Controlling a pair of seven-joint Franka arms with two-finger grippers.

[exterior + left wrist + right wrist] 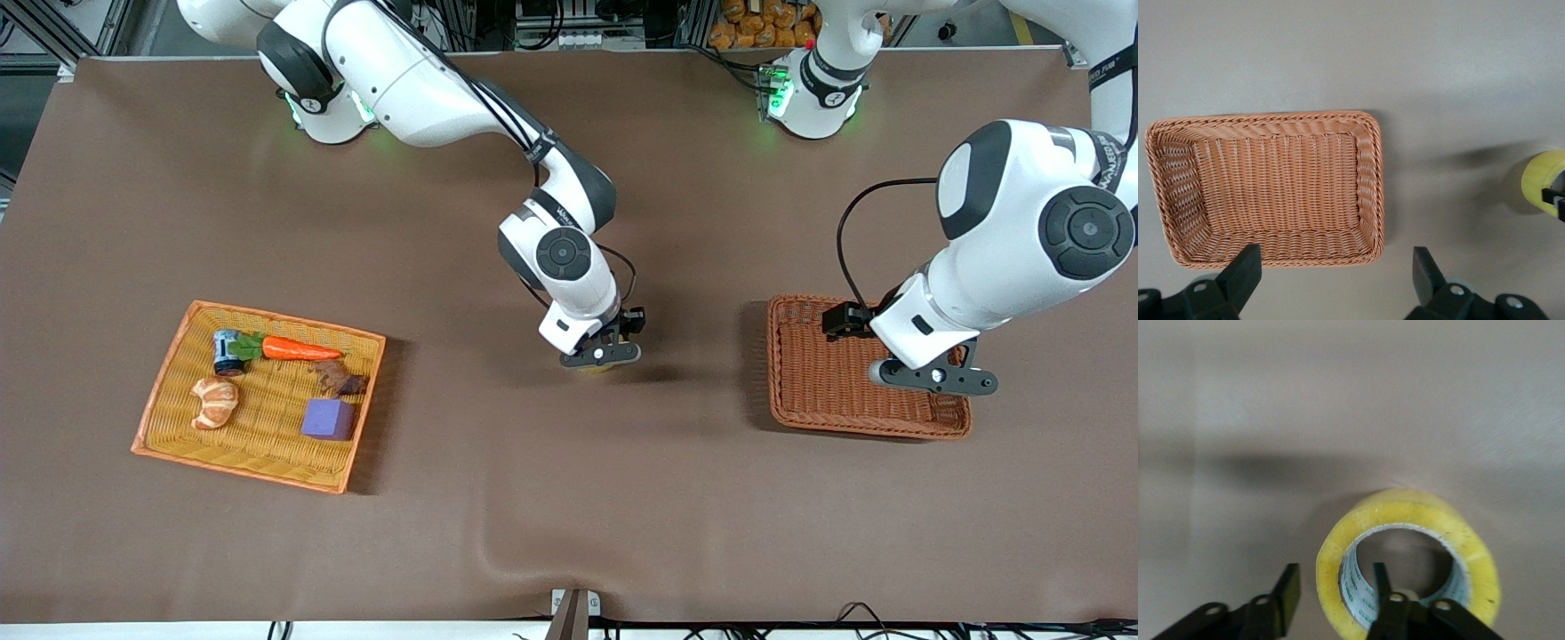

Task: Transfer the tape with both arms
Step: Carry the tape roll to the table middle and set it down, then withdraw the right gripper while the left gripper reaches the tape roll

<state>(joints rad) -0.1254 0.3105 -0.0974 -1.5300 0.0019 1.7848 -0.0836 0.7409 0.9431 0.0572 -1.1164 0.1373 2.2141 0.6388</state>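
The tape point(1405, 520), a yellowish ring with a pale printed core, lies on the brown table midway between the two baskets. It is mostly hidden under the right hand in the front view point(597, 368) and shows at the edge of the left wrist view point(1541, 181). My right gripper point(601, 356) is low over it and open point(1335, 593): one finger stands inside the ring, the other outside the wall with a gap. My left gripper point(933, 378) hangs open and empty point(1338, 280) over the brown basket's edge that is farther from the front camera.
An empty brown wicker basket point(805, 391) sits toward the left arm's end point(1371, 180). A yellow-orange basket point(178, 391) toward the right arm's end holds a carrot point(298, 348), a croissant point(215, 402), a purple cube point(327, 419), a can point(226, 352) and a brown piece point(340, 380).
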